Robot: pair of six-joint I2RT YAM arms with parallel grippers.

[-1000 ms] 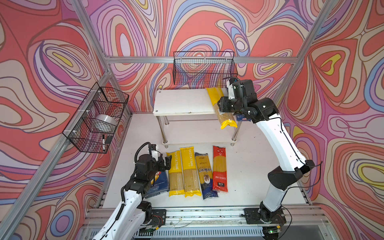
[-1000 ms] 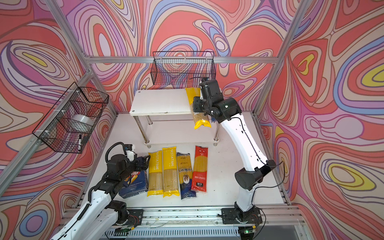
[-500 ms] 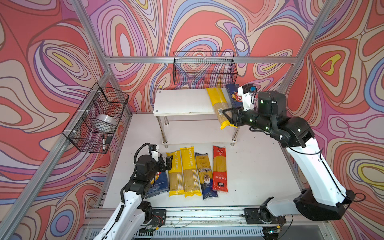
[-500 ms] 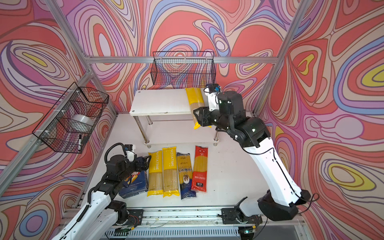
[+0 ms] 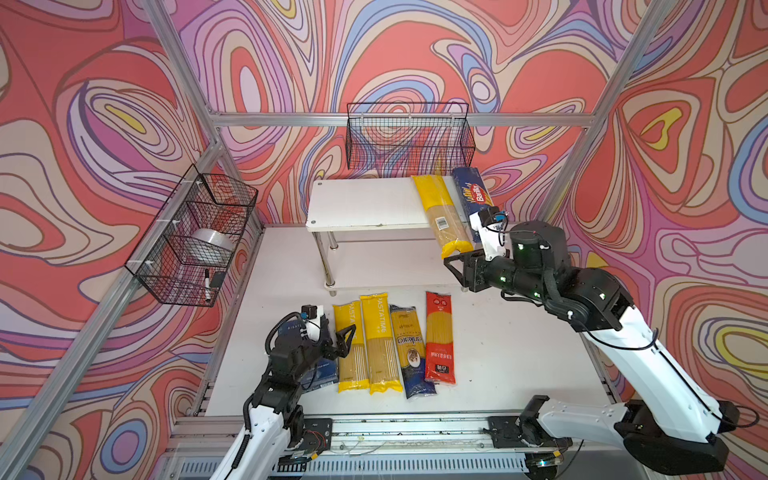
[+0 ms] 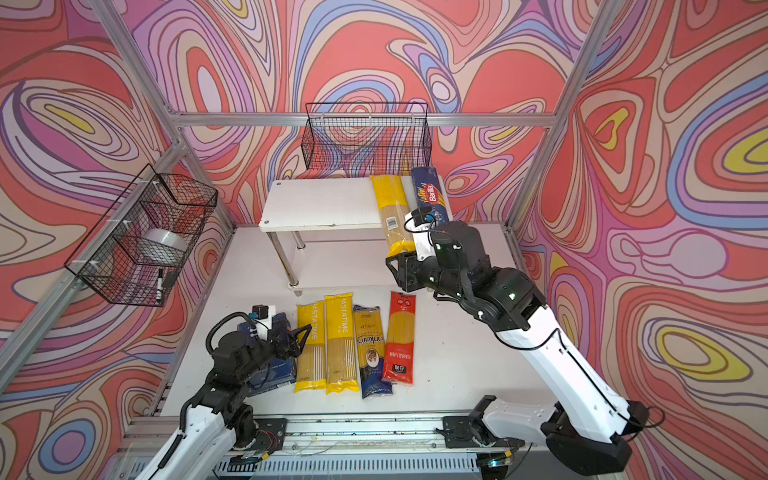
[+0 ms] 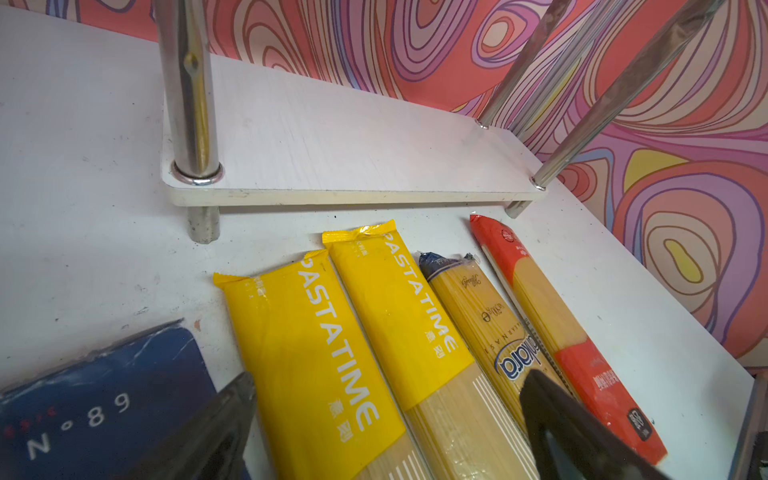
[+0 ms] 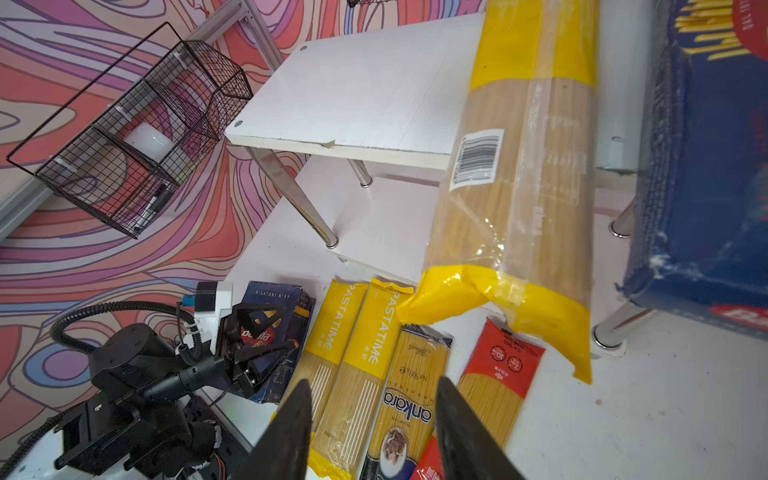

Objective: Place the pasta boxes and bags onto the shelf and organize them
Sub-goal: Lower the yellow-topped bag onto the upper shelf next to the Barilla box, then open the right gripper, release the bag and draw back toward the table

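Right gripper (image 5: 452, 268) was released, jaws apart with nothing between them, parked just in front of the shelf (image 5: 365, 203) at its right end. Its tips sat near the drooping yellow end of the shelved bag (image 5: 442, 216); the right wrist view showed them clear of it. That bag lay front-to-back on the top tier, right of centre, barcode up, near end hanging out past the front edge. Spaghetti box (image 5: 471, 195) lay just beside it on the right, same tier, same direction, near end also past the edge and partly hidden behind the right wrist. Left gripper (image 5: 345, 337) was slack too, jaws spread wide, holding nothing, hovering low over the table (image 5: 519, 353) where the rigatoni box (image 5: 324, 372) met the first PASTATIME bag (image 5: 352, 353). The rigatoni box lay flat, partly under the left arm. Right of it four bags lay flat in a row, side by side: first PASTATIME bag, second PASTATIME bag (image 5: 379, 340), gold-and-navy bag (image 5: 410, 353), red-ended bag (image 5: 438, 336), far ends stopping just short of the shelf's lower board. Side basket (image 5: 195, 232) on the left frame held a tape roll (image 5: 210, 245) and a marker (image 5: 206, 284)
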